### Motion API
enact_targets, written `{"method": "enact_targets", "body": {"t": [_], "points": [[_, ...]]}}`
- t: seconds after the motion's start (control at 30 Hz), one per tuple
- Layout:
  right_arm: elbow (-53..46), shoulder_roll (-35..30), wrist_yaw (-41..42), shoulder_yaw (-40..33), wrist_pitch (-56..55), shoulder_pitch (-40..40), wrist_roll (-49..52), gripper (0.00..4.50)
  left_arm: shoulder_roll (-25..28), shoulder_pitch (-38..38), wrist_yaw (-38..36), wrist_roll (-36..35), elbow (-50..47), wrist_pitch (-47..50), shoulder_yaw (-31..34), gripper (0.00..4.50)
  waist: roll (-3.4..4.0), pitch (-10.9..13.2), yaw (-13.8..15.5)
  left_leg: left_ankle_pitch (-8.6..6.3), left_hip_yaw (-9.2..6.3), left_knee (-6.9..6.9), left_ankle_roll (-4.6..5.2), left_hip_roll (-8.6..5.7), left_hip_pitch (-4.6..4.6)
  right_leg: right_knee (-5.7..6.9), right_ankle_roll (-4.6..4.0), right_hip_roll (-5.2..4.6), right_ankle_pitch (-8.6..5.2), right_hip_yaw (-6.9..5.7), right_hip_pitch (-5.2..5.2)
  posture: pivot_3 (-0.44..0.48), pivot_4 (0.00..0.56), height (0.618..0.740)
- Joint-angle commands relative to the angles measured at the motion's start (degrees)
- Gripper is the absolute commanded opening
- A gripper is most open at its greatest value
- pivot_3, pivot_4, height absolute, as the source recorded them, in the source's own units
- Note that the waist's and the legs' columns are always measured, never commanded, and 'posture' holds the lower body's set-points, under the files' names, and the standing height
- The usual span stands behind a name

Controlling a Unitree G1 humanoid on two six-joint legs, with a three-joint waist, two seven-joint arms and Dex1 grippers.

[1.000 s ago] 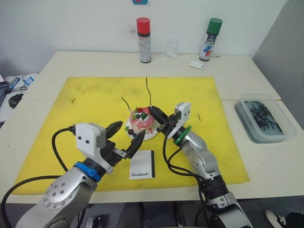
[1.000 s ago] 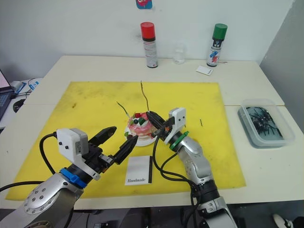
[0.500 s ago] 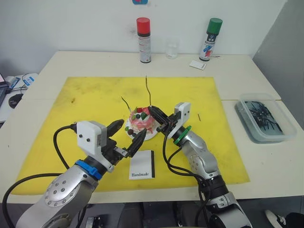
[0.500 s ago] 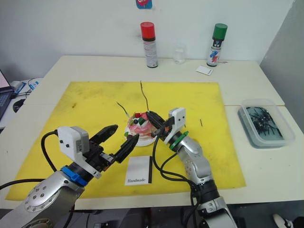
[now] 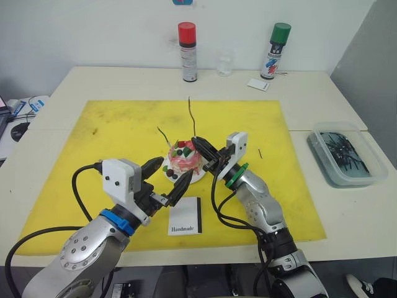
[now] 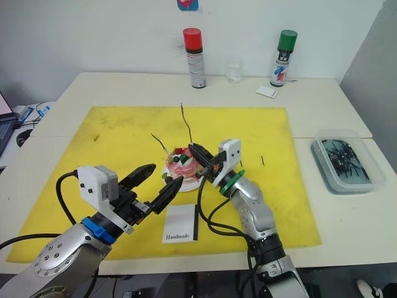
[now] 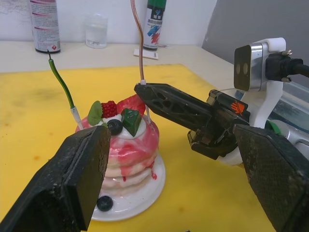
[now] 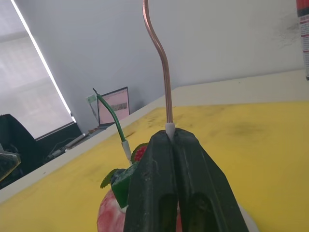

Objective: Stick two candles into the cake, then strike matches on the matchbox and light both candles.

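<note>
Near centre frame, the right gripper [image 5: 200, 144] pinches the thin, bendy second candle [image 5: 191, 117] low at its pale base above the cake [image 5: 184, 160]; the left gripper [image 5: 166, 180] gapes wide, empty.

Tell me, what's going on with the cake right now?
Right gripper shut on pink candle, holding it upright over the cake. Green candle already stuck in. Left gripper open beside the plate. Nothing in the way.

Pink cake [image 5: 184, 162], two candles [image 5: 192, 118] upright
</note>
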Motion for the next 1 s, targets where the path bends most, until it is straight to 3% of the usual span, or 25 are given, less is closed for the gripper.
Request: {"method": "enact_targets", "body": {"t": [0.03, 1.0], "points": [[-1.3, 1.5, 0.3, 0.5, -1.8, 0.2, 0.0, 0.05, 0.3, -0.6, -0.2, -0.1, -0.7, -0.8, 0.2, 4.50, 0.00, 0.0, 0.0, 0.00, 0.00, -0.01, 0.00, 0.00, 0.00, 0.00, 0.00, 0.00, 0.00, 0.00, 0.00, 0.000, 0.150, 0.740], [-3.7, 1.8, 1.7, 1.5, -1.0, 4.2, 3.0, 0.05, 0.4, -1.4, 0.1, -0.6, -0.8, -0.5, 0.2, 4.50, 0.00, 0.0, 0.0, 0.00, -0.02, -0.24, 0.00, -0.02, 0.05, -0.02, 0.08, 0.01, 0.03, -0.03, -0.01, 0.000, 0.150, 0.740]]}}
